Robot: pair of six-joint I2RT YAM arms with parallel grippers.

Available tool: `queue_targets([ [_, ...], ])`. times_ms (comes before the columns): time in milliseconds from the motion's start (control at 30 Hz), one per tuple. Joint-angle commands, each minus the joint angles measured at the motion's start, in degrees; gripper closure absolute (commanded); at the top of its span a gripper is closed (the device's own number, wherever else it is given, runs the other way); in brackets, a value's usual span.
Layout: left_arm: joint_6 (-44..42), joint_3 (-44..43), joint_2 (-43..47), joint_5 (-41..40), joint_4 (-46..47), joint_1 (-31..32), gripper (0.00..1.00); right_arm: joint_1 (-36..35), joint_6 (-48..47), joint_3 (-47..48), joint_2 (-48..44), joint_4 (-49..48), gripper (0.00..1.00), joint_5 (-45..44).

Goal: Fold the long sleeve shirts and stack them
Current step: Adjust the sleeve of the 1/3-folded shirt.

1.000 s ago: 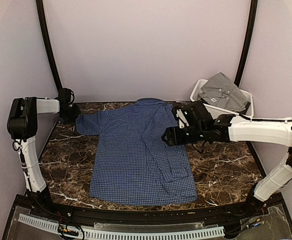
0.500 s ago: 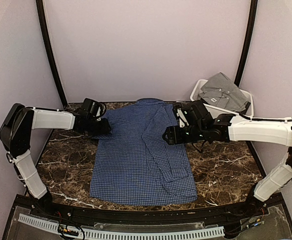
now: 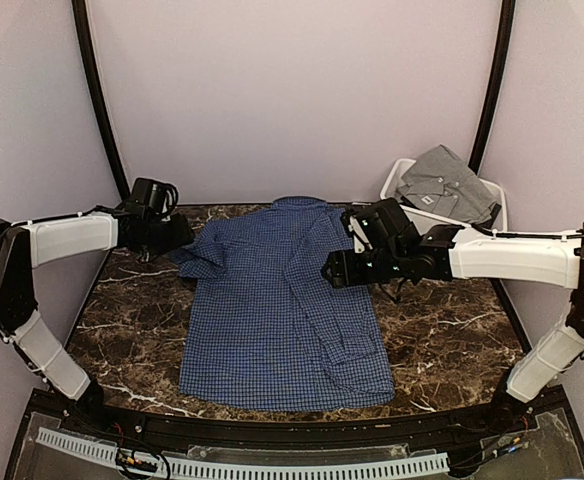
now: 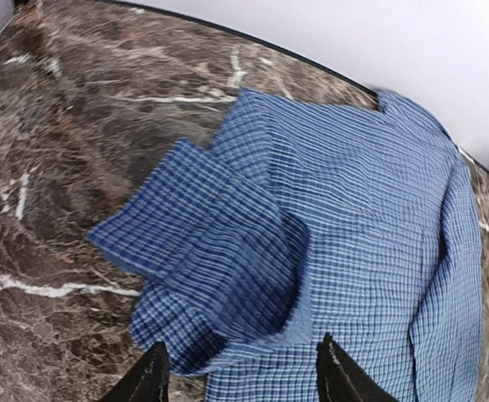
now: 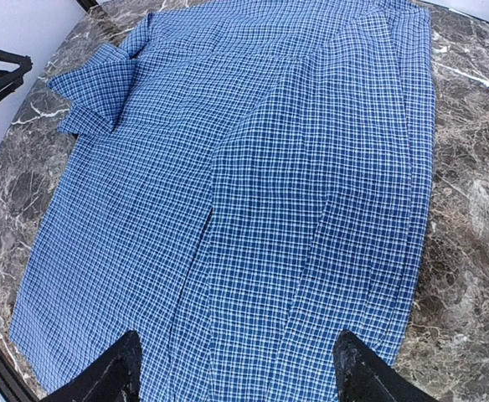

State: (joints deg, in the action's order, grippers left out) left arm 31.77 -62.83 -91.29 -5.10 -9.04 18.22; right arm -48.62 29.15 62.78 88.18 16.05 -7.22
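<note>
The navy-blue checked long sleeve shirt [image 3: 282, 310] lies spread flat on the marble table [image 3: 442, 330], its right side folded inward. Its left sleeve [image 4: 203, 226] [image 3: 197, 258] is doubled back in a loose heap at the shoulder. My left gripper [image 3: 177, 236] hovers just left of that heap, open and empty [image 4: 241, 342]. My right gripper [image 3: 334, 270] hangs open above the shirt's right half [image 5: 238, 337], holding nothing. The grey long sleeve shirt [image 3: 442, 180] lies folded in the white bin at the back right.
The white plastic bin [image 3: 394, 182] stands at the table's back right corner, close behind my right arm. Black frame posts [image 3: 97, 90] rise at both back corners. Bare marble [image 3: 132, 320] shows either side of the shirt.
My left gripper swung inward with the sleeve, opened and let it drop at the shoulder, then drew back to the left. The right arm has barely moved.
</note>
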Motion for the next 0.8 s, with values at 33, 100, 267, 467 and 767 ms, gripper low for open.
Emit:
queue_targets([
  [33,8.9,-0.9,-2.1,3.6,-2.9,-7.2,0.39,0.2,-0.7,1.7,0.4,-1.2,0.25,0.7],
  [100,11.4,-1.3,-3.7,6.5,-1.5,-9.2,0.39,0.2,-0.6,1.7,0.4,-1.4,0.25,1.1],
  [267,14.2,-6.2,-10.3,10.5,-0.7,-11.3,0.38,0.2,-0.4,1.2,-0.1,-1.6,0.25,1.4],
  [467,15.9,-8.7,-15.4,10.1,-0.4,-11.6,0.41,0.2,-0.1,0.0,-1.2,-1.8,0.25,1.1],
  [767,13.2,-9.3,-15.2,8.5,-1.4,-11.4,0.91,0.2,0.0,-0.6,-2.0,-1.9,0.24,0.7],
])
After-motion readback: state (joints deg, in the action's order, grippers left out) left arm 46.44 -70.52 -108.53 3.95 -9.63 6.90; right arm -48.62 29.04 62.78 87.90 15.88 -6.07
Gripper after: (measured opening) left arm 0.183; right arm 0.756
